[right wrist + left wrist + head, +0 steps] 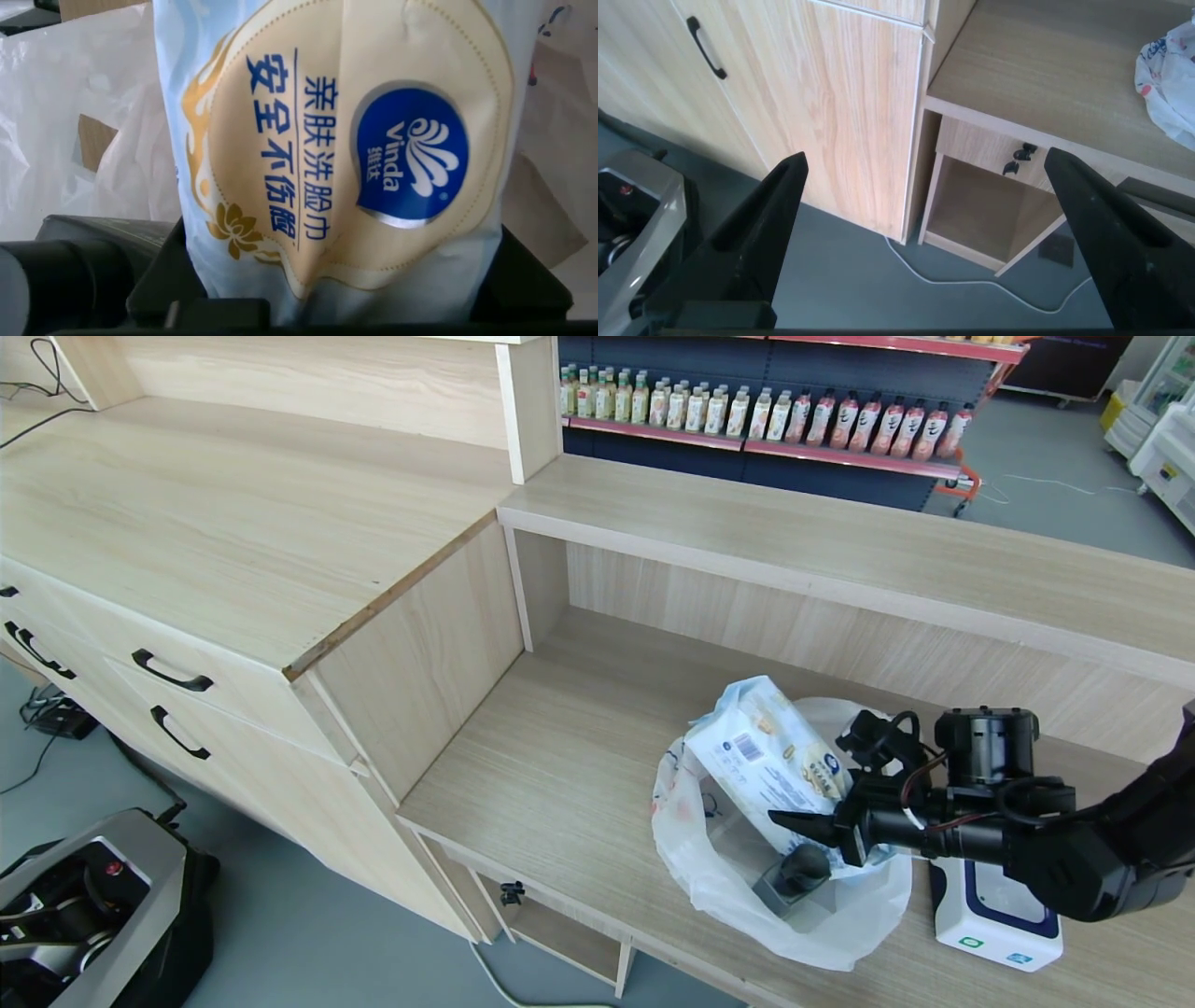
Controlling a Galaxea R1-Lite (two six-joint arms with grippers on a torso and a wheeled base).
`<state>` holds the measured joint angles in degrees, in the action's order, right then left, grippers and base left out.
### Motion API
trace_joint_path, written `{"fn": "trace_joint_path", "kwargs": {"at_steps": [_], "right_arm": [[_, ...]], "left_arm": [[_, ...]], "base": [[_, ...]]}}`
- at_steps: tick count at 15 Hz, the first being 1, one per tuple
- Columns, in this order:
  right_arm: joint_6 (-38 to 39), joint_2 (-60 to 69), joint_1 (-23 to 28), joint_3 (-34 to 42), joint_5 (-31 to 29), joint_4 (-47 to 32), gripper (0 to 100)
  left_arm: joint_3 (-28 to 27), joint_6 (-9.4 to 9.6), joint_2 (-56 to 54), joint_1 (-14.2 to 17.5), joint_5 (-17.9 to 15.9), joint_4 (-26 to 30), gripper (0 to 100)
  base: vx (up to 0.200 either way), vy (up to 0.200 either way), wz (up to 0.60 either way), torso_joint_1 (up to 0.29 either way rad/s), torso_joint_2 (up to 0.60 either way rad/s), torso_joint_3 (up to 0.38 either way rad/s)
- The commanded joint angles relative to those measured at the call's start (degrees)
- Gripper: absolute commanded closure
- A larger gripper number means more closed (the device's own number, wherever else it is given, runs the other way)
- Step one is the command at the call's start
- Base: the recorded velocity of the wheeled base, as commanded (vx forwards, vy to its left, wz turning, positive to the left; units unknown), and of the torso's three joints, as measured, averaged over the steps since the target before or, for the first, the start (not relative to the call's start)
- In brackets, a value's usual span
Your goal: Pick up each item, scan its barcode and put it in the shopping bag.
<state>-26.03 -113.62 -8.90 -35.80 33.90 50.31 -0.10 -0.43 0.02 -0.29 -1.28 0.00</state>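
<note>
The right gripper [817, 793] is clamped on the lower end of a pale blue facial tissue pack [761, 747], held tilted over the mouth of the white plastic shopping bag [709, 887] on the wooden counter [560, 775]. A dark-capped item [798, 877] lies inside the bag, just beside a white scanner [994, 915]. The left gripper [924, 159] hangs low by the cabinet, jaws spread apart and holding nothing.

Pale wood-grain worktop [560, 775], matt and smooth, thin white shopping bag [709, 887] of crinkled, half-translucent plastic, tissue pack [766, 756] in soft glossy film that wrinkles and catches light, scanner [994, 924] at the near right in hard shiny white plastic, cabinet handles [171, 672] matt black
</note>
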Motion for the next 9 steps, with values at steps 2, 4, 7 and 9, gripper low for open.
{"fn": "trace_joint_path", "kwargs": {"at_steps": [2, 4, 7, 9], "right_arm": [[-0.9, -1.1, 0.3, 0.1, 0.0, 0.1, 100], [-0.9, -1.3, 0.3, -0.1, 0.0, 0.1, 100], [-0.9, -1.5, 0.3, -0.1, -0.1, 0.1, 0], [-0.8, -1.5, 0.3, -0.3, -0.1, 0.1, 0]], "left_arm": [[0.0, -0.01, 0.0, -0.1, 0.0, 0.0, 0], [0.0, -0.01, 0.0, 0.0, 0.0, 0.0, 0], [0.0, -0.01, 0.0, 0.0, 0.0, 0.0, 0], [0.0, -0.01, 0.0, 0.0, 0.0, 0.0, 0]], "base": [[0.000, 0.000, 0.00, 0.000, 0.00, 0.000], [0.000, 0.000, 0.00, 0.000, 0.00, 0.000], [0.000, 0.000, 0.00, 0.000, 0.00, 0.000], [0.000, 0.000, 0.00, 0.000, 0.00, 0.000]]}}
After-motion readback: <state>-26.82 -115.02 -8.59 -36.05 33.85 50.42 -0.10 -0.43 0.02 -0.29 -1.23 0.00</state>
